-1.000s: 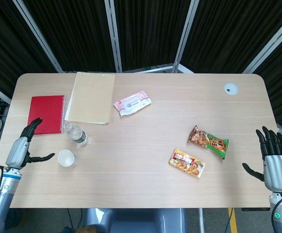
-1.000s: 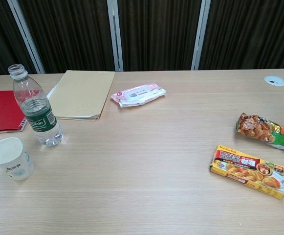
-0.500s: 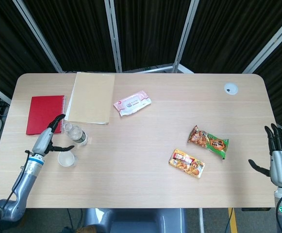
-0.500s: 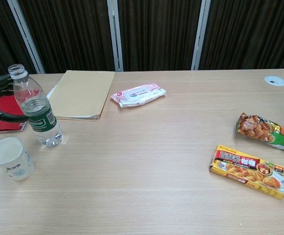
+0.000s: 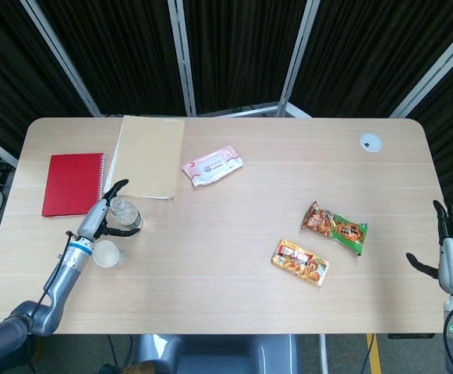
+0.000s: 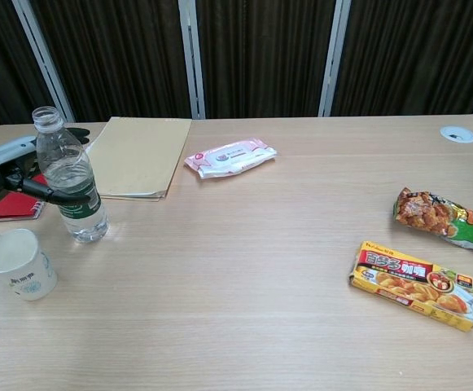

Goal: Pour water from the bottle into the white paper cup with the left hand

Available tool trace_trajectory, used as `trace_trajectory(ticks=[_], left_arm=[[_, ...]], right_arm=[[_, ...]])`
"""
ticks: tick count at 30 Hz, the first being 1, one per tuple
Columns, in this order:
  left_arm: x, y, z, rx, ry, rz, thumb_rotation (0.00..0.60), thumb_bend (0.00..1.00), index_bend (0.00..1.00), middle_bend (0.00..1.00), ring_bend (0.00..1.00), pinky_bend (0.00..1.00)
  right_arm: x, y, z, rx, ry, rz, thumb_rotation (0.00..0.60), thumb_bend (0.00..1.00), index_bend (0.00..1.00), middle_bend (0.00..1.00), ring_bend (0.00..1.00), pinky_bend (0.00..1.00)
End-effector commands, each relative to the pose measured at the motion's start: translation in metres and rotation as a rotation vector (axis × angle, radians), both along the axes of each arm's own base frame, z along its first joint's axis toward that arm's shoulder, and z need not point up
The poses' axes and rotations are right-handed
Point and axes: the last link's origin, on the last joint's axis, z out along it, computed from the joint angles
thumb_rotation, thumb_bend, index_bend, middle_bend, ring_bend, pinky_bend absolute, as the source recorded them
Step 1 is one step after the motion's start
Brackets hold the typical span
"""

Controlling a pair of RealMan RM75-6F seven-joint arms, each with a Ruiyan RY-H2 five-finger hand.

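Bottle [image 6: 72, 183] stands upright near the table's left edge [image 5: 12, 206], left hand [image 6: 12, 163] wrapping it, cup [image 6: 18, 263] just beside.

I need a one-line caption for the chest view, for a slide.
Left hand reaches around the uncapped bottle, white paper cup standing nearby.

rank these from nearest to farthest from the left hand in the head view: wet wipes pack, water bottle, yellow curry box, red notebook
1. water bottle, right at the left hand, fingers around it.
2. red notebook, just behind the hand, at the table's left edge.
3. wet wipes pack, toward the middle, farther back.
4. yellow curry box, far over on the right side.
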Motion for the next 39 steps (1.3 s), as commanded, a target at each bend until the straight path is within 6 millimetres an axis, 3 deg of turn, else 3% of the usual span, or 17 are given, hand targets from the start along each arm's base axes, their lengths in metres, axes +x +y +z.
trace_trajectory(ticks=[1, 8, 13, 15, 19, 24, 30, 35, 39], left_arm=[[0.001, 0.002, -0.01, -0.014, -0.051, 0.007, 0.6, 0.0, 0.01, 0.04, 0.01, 0.04], [-0.002, 0.004, -0.019, -0.034, -0.132, 0.04, 0.6, 0.02, 0.23, 0.25, 0.15, 0.19], [-0.004, 0.004, -0.023, -0.053, -0.192, 0.075, 0.6, 0.35, 0.41, 0.41, 0.28, 0.33], [-0.003, 0.006, -0.022, -0.047, -0.218, 0.088, 0.6, 0.41, 0.46, 0.45, 0.31, 0.36], [-0.002, 0.009, -0.021, -0.029, -0.231, 0.101, 0.6, 0.44, 0.52, 0.49, 0.36, 0.39], [0.003, 0.013, -0.014, -0.02, -0.269, 0.106, 0.6, 0.44, 0.53, 0.5, 0.37, 0.39], [0.019, 0.02, 0.007, 0.009, -0.322, 0.059, 0.6, 0.43, 0.53, 0.5, 0.37, 0.39], [0.039, 0.03, 0.05, 0.03, -0.309, -0.018, 0.6, 0.43, 0.54, 0.51, 0.37, 0.39], [0.041, 0.032, 0.078, 0.001, -0.222, -0.056, 0.6, 0.43, 0.54, 0.51, 0.37, 0.4]], right_arm=[[-0.002, -0.002, 0.001, -0.003, 0.001, -0.008, 0.6, 0.0, 0.0, 0.0, 0.0, 0.0], [-0.005, -0.003, 0.001, -0.005, 0.0, -0.013, 0.6, 0.0, 0.0, 0.0, 0.0, 0.0], [-0.005, -0.003, 0.002, -0.008, -0.003, -0.014, 0.6, 0.0, 0.0, 0.0, 0.0, 0.0], [-0.005, -0.003, 0.002, -0.008, -0.004, -0.015, 0.6, 0.0, 0.0, 0.0, 0.0, 0.0], [-0.005, -0.003, 0.002, -0.008, -0.006, -0.015, 0.6, 0.0, 0.0, 0.0, 0.0, 0.0], [-0.005, -0.003, 0.003, -0.012, -0.008, -0.017, 0.6, 0.0, 0.0, 0.0, 0.0, 0.0], [-0.004, -0.003, 0.004, -0.015, -0.012, -0.014, 0.6, 0.0, 0.0, 0.0, 0.0, 0.0], [-0.002, -0.002, 0.005, -0.017, -0.015, -0.008, 0.6, 0.0, 0.0, 0.0, 0.0, 0.0], [-0.001, 0.0, 0.006, -0.019, -0.012, -0.003, 0.6, 0.0, 0.0, 0.0, 0.0, 0.0]])
